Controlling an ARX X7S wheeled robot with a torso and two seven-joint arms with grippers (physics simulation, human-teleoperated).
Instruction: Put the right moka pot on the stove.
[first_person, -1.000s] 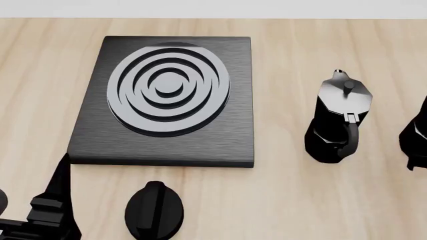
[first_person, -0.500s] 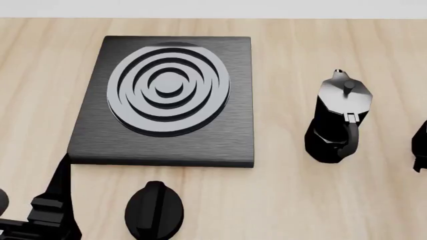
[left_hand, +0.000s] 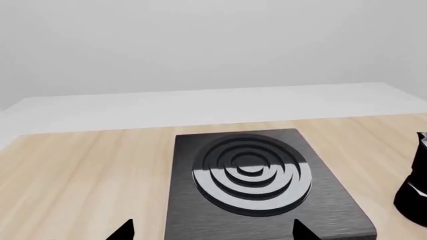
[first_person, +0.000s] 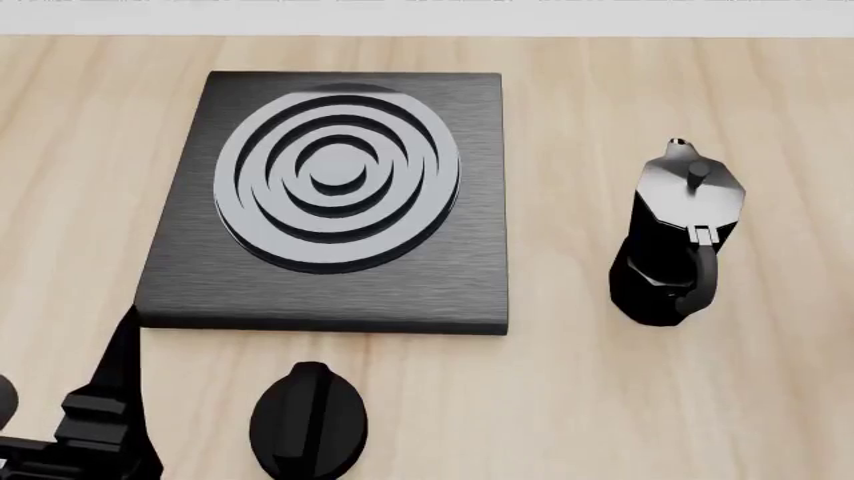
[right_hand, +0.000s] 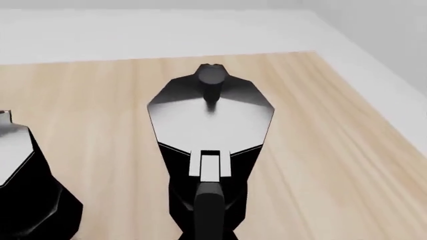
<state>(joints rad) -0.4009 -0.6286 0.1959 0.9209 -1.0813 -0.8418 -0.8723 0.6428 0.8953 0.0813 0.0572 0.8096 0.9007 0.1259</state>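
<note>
The right moka pot (right_hand: 210, 130), glossy black with a silvery lid and a small knob, fills the right wrist view, its handle pointing at the camera. It is out of the head view. My right gripper (right_hand: 208, 231) sits at that handle. Its fingers do not show apart from the black pot, and none stand out to the sides. The look-alike left pot (first_person: 674, 235) stands on the wood right of the stove (first_person: 441, 270), a black slab with grey rings. My left gripper (left_hand: 212, 232) is open and empty, just before the stove's near edge.
A small black round knob (first_person: 310, 420) lies on the wooden table (first_person: 587, 400) in front of the stove. The left pot also shows in the right wrist view (right_hand: 23, 190) and in the left wrist view (left_hand: 415, 192). A white wall lies beyond the table's far edge.
The black pot shape at the head view's right edge has slid right and out of view. The stove, left pot, knob and left gripper have not moved.
</note>
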